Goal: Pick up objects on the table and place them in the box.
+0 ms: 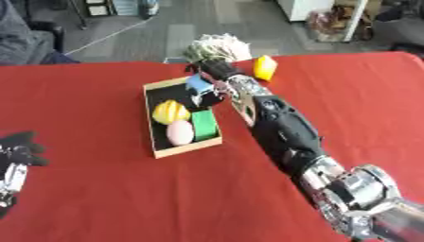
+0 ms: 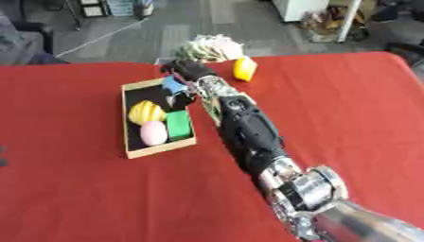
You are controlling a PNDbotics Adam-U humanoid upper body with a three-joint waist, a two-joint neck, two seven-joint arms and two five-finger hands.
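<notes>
A shallow cardboard box (image 1: 162,150) lies on the red table. Inside it are a yellow striped object (image 1: 170,112), a pink egg-shaped object (image 1: 180,133) and a green block (image 1: 204,124). My right arm reaches from the lower right across the table to the box's far end. There my right hand (image 1: 215,71) is curled round a blue object (image 1: 198,85), held over the box's far corner. A yellow object (image 1: 264,68) sits on the table just right of the hand. My left hand (image 1: 16,151) hovers at the left edge, fingers relaxed and empty.
A pale bundle of crumpled material (image 1: 218,46) lies at the table's far edge behind the hand. Beyond the table is grey floor with furniture. Red tablecloth (image 1: 99,198) spreads in front and to the right of the box.
</notes>
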